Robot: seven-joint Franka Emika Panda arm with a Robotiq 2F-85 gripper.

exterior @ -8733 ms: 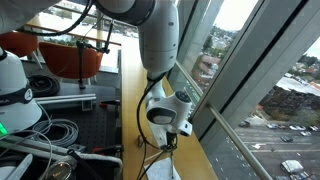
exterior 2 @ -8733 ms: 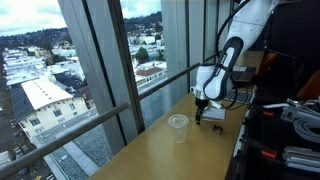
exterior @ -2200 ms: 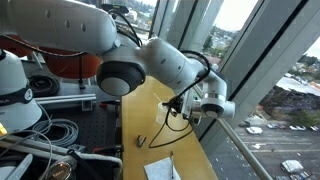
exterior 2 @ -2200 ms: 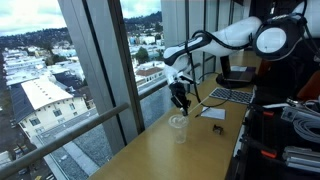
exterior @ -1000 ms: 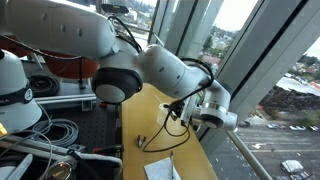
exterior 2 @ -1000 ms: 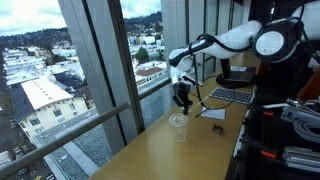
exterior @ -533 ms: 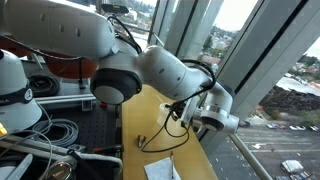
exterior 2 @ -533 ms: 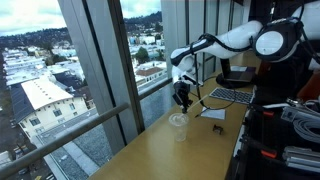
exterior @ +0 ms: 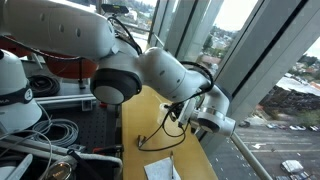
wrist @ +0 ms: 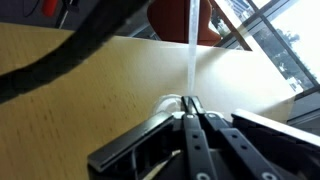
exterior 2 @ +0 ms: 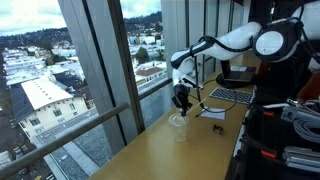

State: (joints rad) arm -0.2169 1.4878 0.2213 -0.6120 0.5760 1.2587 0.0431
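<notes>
One clear cup sat on table in an exterior view, claw just above. Arm hid cup in an exterior view. Wrist view: jaws pinched shut on thin white stick. Step looked like stick into cup; next needed jaws opened to let stick go.

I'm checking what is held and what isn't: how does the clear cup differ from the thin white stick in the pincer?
The clear cup stands on the wooden table, free of the pincer. The thin white stick is clamped between its shut jaws, off the table. The cup is see-through and wide, while the stick is opaque white and slender. Both are at the window side of the table.
</notes>
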